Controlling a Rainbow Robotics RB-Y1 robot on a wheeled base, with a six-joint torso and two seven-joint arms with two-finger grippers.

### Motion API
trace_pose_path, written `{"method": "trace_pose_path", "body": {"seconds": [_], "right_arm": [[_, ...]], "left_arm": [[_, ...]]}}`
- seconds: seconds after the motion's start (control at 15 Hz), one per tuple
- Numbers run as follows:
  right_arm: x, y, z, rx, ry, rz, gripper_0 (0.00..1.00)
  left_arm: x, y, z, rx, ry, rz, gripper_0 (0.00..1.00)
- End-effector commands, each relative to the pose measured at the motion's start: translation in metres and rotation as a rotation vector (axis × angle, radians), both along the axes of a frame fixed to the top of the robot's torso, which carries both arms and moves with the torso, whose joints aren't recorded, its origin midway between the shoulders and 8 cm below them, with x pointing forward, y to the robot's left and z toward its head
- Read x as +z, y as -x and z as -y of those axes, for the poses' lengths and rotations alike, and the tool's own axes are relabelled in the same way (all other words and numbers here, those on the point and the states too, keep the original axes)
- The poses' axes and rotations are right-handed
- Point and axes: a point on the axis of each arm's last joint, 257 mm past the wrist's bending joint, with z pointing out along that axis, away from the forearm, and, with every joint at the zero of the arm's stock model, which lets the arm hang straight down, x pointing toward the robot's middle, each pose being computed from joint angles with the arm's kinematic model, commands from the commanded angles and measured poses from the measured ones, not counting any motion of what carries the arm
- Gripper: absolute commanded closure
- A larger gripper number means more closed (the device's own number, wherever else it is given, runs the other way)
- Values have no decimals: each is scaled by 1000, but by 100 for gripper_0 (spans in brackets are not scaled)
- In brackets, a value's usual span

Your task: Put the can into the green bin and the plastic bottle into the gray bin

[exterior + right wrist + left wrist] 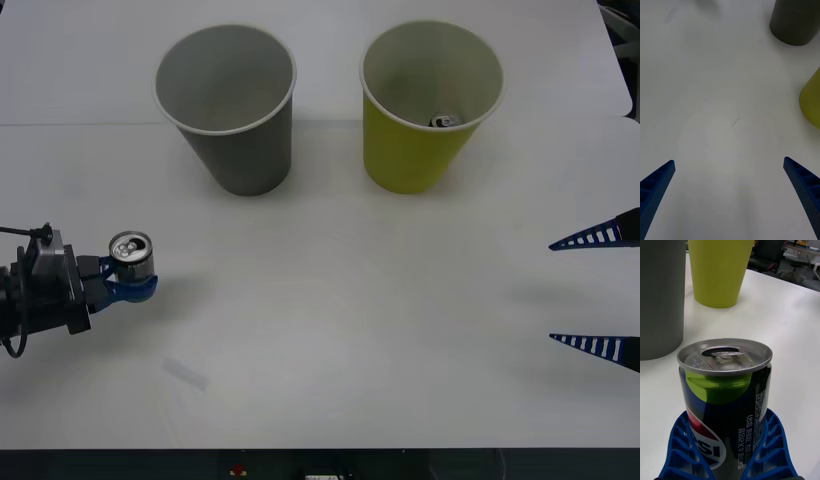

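Note:
My left gripper [130, 278] is shut on a small can [131, 256] with a silver pull-tab top, held upright just above the table at the far left. Seen from the left wrist, the can [726, 397] is black with a Pepsi logo, and the blue fingers [681, 444] clasp its lower body. The gray bin [250, 160] stands at the back, left of centre. To its right is the green bin [410, 165], with another can [444, 121] lying inside. My right gripper [552, 292] hangs open at the right edge with nothing in it. The plastic bottle is out of view.
From the right wrist, the gray bin [793, 22] and green bin [812, 101] stand beyond the open gripper [729, 161], with bare white table between. Both cups [718, 273] sit ahead of the held can. A faint smudge [185, 373] marks the table near its front edge.

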Motion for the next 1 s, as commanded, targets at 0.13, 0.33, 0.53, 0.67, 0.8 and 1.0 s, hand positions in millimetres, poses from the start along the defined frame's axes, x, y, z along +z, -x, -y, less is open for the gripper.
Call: {"method": "trace_pose_path", "body": {"seconds": [0.13,0.33,0.53,0.67,0.8,1.0], "right_arm": [[0,0,0,0,0,0,0],[0,0,0,0,0,0,0],[0,0,0,0,0,0,0],[0,0,0,0,0,0,0],[0,0,0,0,0,0,0],[0,0,0,0,0,0,0]], "left_arm": [[29,-1,11,-24,-43,-53,100],[53,2,29,-26,-45,-123,100],[75,8,46,-13,-60,-185,100],[88,11,56,8,-77,-216,100],[102,12,67,33,-71,-251,100],[124,11,84,52,-70,-277,100]]}}
